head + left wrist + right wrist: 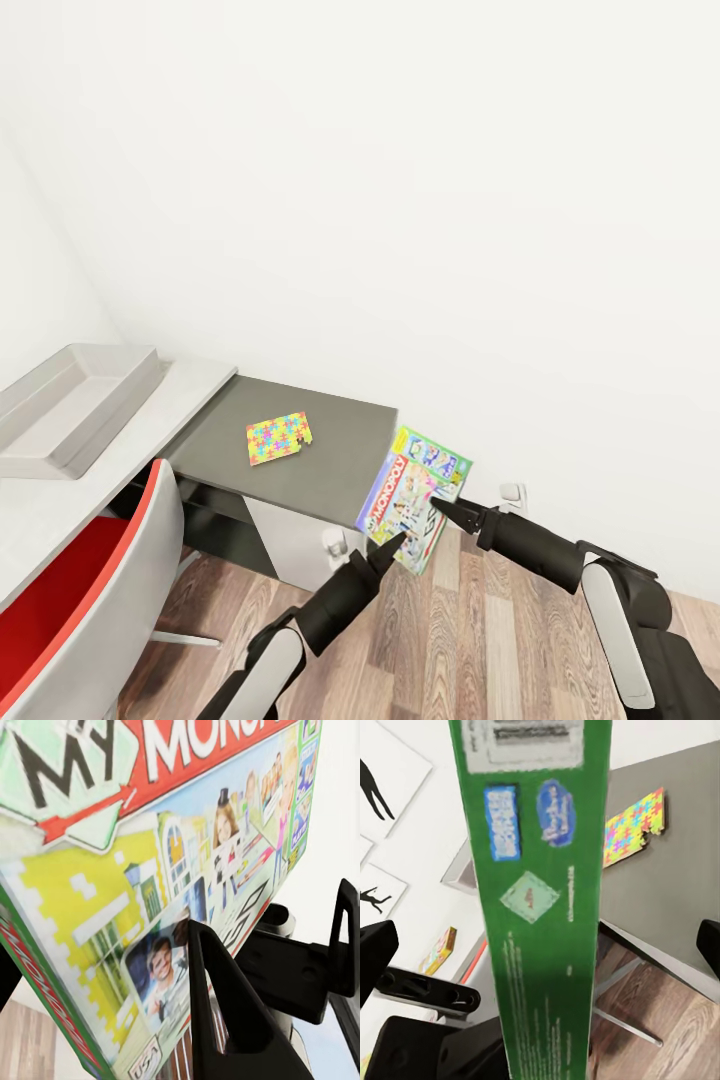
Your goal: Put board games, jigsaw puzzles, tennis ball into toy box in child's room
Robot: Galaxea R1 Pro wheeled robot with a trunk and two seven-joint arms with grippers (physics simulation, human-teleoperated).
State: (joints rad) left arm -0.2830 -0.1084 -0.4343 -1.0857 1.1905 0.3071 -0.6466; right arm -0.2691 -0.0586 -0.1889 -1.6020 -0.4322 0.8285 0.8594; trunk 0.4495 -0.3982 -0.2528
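A "My Monopoly" board game (415, 490) hangs tilted above the floor, just off the end of the dark grey cabinet. My left gripper (388, 548) pinches its lower corner. In the left wrist view one finger (214, 1012) lies on the printed face (150, 870) and the other is behind the box. My right gripper (440, 505) straddles the box's green side (540, 907) with its jaws wide and gaps on both sides. A colourful jigsaw puzzle (279, 438) (631, 826) lies flat on the cabinet. The light grey toy box (100, 420) stands on the white table (60, 500) at far left.
The dark grey-topped cabinet (330, 460) adjoins the table's end. A red chair with a grey shell (90, 590) stands in front of the table at lower left. Wood floor lies below the arms, and a plain white wall is behind.
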